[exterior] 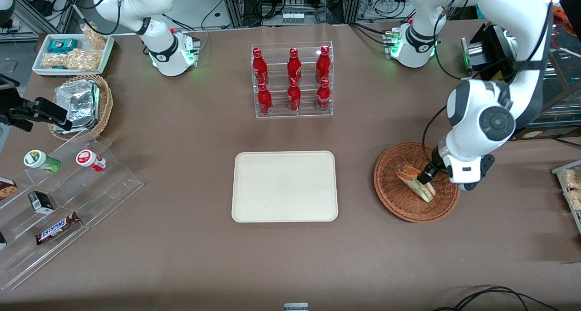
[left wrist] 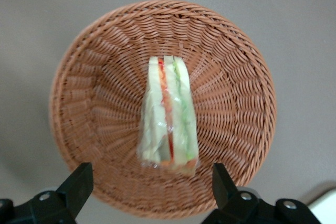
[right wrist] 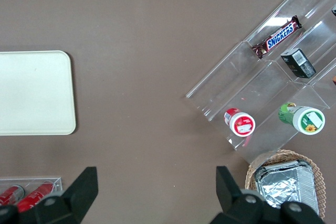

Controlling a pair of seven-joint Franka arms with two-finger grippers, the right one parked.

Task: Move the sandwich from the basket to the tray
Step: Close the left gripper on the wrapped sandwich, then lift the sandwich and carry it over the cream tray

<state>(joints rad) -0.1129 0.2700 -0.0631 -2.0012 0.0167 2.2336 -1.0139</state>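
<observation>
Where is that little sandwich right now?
The sandwich lies in the basket toward the working arm's end of the table, beside the tray, under the open gripper.

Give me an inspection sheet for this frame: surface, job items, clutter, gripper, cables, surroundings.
Surface: brown table, flat, no spills seen.
Job's things: sandwich lies in the basket; tray holds nothing.
Clutter: bottle rack, snack display, foil-packet basket, all toward the parked arm's end or farther from the front camera than the tray.
Grippers: gripper above the sandwich, jaws open, straddling it without contact.
Cables: black cable at the table edge nearest the camera.
Surroundings: equipment racks, the parked arm, bins of packets.
</observation>
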